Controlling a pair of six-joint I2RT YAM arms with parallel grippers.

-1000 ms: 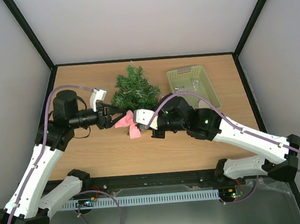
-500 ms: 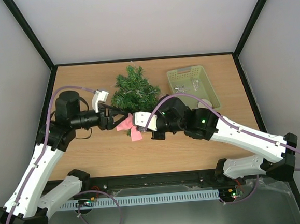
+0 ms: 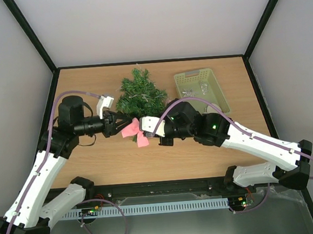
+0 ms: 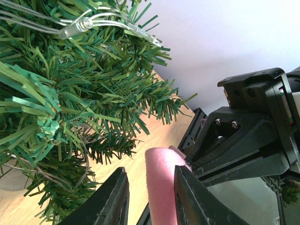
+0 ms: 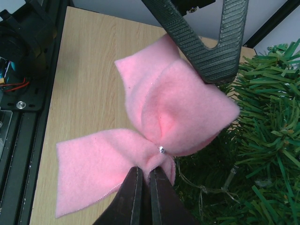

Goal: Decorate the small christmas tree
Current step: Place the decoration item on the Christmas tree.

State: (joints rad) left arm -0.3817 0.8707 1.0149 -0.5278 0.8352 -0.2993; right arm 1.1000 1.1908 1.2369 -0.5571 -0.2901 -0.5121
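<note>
From the overhead camera I see a pale wood-grain table [image 3: 95,160] boxed in by plain whitish walls [image 3: 149,20] and a thin black frame [image 3: 31,34]. The small christmas tree [image 3: 140,94] sits at the back middle of the table, with a pale green basket [image 3: 200,89] of slotted plastic just beside it on the right. Both my arms meet at the tree's near edge, where a pink bow [image 3: 134,130] hangs between the left gripper [image 3: 119,124] and the right gripper [image 3: 145,130]. On the left wrist camera, flat, bristly dark green needles fill the left side. A clear wire [image 4: 28,21] with a small transparent bulb [image 4: 75,29] runs over the top of them. A soft pink felt loop stands between my left fingers [image 4: 187,197], touching one with a gap to the other, so I cannot tell whether that gripper is pinching it or only straddling it. On the right wrist camera, the right gripper is clenched on the bow's gathered middle, beside a tiny silver bead [image 5: 161,149]. The felt is matte and fleecy, with one rounded loop above and a flat tail spreading left over the wood. Ribbed black fingers of the left gripper reach down onto the loop's top, and needles crowd the right edge.
</note>
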